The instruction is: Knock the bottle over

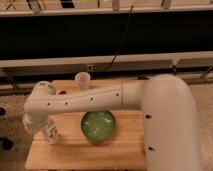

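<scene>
The bottle point(52, 133) is small and clear with a pale body. It stands upright near the left front of the wooden table point(90, 152). My gripper point(36, 127) hangs down from the white arm at the table's left edge. It is right beside the bottle on its left and partly overlaps it. The arm point(95, 100) stretches across the table from the right.
A green bowl point(99, 125) sits in the middle of the table, right of the bottle. A translucent white cup point(82, 80) stands at the back edge. A small red thing point(62, 92) lies at the back left. A dark wall with rails and a cable runs behind.
</scene>
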Controlling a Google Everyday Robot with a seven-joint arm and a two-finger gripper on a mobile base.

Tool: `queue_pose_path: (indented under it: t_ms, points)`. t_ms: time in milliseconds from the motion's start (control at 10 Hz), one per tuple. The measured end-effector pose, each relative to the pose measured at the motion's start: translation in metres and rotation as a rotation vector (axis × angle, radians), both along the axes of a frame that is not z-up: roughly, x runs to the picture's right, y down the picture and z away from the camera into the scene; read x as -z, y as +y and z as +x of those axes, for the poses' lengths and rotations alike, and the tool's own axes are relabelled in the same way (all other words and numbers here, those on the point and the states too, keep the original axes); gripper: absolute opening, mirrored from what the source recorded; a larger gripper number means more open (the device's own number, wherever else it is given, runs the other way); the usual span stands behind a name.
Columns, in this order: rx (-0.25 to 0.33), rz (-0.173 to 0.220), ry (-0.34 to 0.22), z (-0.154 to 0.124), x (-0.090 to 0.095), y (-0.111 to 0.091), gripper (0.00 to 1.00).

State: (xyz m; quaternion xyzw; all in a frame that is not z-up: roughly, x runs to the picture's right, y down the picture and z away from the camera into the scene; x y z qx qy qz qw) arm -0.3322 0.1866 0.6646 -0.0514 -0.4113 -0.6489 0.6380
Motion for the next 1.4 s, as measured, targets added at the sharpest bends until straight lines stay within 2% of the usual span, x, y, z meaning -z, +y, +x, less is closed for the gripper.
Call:
queue_pose_path:
  t_ms: [900,1400]
  points:
    - [0.099,0.023,-0.054,-0.002,0.008,-0.007,0.01]
    - [0.078,0.039,-0.065,0.005,0.006,-0.017,0.01]
